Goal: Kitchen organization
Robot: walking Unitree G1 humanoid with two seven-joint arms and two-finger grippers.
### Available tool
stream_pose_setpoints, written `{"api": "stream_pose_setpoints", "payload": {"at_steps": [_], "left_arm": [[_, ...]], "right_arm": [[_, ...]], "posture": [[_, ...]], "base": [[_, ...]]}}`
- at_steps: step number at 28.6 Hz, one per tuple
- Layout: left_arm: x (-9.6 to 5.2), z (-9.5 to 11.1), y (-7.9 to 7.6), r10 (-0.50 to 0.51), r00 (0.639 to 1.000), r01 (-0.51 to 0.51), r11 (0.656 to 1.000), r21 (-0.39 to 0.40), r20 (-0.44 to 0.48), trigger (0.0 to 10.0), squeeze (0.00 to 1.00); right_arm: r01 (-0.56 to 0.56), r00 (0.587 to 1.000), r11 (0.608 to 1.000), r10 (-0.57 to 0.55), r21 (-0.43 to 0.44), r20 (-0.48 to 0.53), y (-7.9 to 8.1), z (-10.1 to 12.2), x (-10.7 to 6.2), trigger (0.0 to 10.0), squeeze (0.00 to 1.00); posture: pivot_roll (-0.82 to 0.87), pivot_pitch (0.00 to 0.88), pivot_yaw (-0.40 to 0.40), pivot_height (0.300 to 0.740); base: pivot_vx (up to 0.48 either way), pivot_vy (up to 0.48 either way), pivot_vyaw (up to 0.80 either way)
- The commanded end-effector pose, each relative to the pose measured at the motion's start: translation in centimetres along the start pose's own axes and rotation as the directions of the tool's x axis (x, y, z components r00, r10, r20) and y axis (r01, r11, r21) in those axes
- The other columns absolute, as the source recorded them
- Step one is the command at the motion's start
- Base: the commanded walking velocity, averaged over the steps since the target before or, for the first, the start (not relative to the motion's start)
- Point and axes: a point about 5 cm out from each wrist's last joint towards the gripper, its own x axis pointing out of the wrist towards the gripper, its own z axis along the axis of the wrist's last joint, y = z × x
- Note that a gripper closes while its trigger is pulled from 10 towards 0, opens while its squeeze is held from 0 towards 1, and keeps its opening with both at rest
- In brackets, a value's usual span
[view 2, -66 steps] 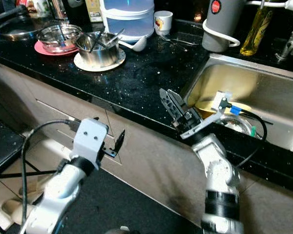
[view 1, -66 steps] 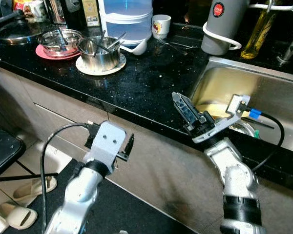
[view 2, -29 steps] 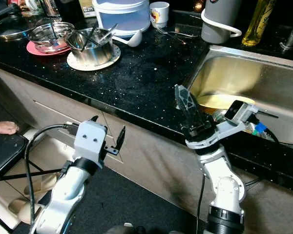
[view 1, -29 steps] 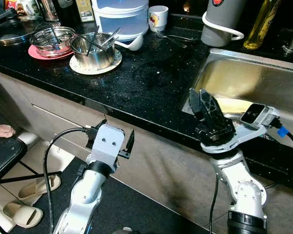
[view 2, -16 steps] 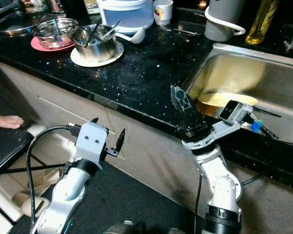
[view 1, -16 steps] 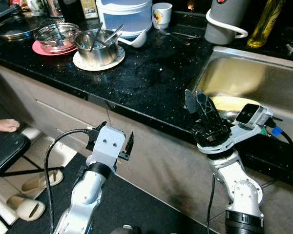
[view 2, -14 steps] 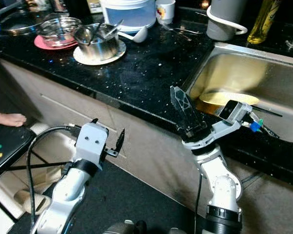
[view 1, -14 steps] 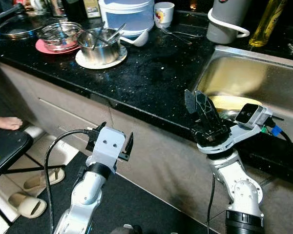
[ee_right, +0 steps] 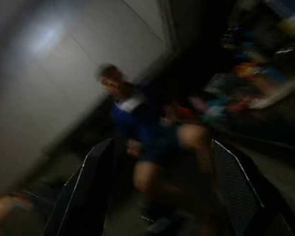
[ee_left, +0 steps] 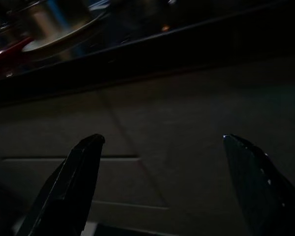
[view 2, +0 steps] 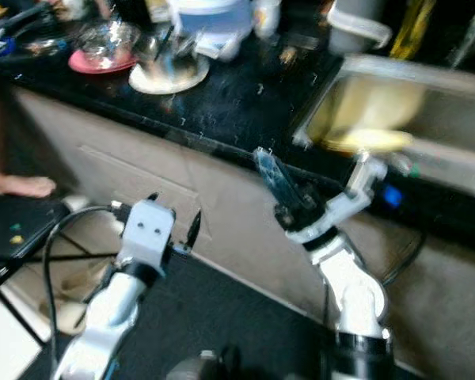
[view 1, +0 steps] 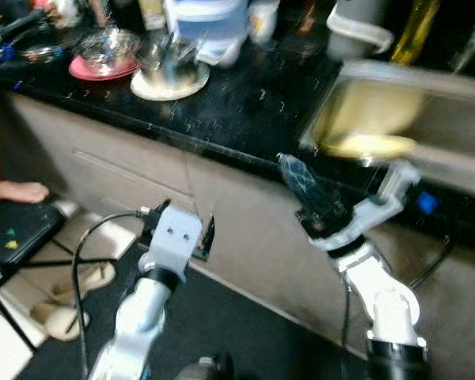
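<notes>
Two end effectors show in the blurred head views: left end effector (view 1: 206, 234) low before the cabinet front (view 1: 134, 178), right end effector (view 1: 297, 180) raised before the black worktop (view 1: 245, 103) edge by the sink (view 1: 396, 119). Left wrist view: fingers (ee_left: 73, 182) parted. Right wrist view: fingers (ee_right: 88, 187) apart, a blurred person (ee_right: 147, 132) beyond

**Counter items, blurred frame**

A steel pot (view 1: 168, 70) holding utensils is seen upright on a pale round mat (view 1: 171, 84) on the black counter (view 1: 245, 103). A glass bowl (view 1: 109, 46) sits on a pink plate (view 1: 103, 68) just beside it. Behind them, a white container (view 1: 210, 22) and a mug (view 1: 263, 20) are made out. In the steel sink (view 1: 396, 119), a yellow dish (view 1: 372, 146) lies. Details are blurred.
</notes>
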Motion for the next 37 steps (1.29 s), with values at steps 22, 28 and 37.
{"api": "stream_pose_setpoints", "payload": {"at_steps": [22, 28, 37], "left_arm": [[1.4, -2.1, 2.0, 0.003, 0.992, 0.015, 0.991, 0.136, -0.128, 10.0, 0.0], [0.8, -3.4, 3.3, 0.104, 0.976, -0.079, 0.988, 0.133, -0.193, 10.0, 0.0], [-0.2, -3.6, 3.4, 0.165, 0.957, -0.14, 0.983, 0.115, -0.239, 10.0, 0.0]], "right_arm": [[0.038, 0.589, 0.667, -0.617, -0.744, -0.523, -6.2, -4.5, -4.4, 10.0, 0.0], [0.339, 0.484, 0.448, -0.837, -0.827, -0.255, -8.6, -2.9, -5.6, 10.0, 0.0], [0.403, 0.364, 0.263, -0.925, -0.877, -0.111, -8.9, -2.1, -7.5, 10.0, 0.0]], "posture": [[0.0, 0.079, -0.018, 0.74], [0.0, 0.083, -0.018, 0.74], [0.0, 0.093, -0.017, 0.74]], "base": [[0.0, 0.0, 0.0], [0.0, 0.0, 0.0], [0.0, 0.0, 0.0]]}}
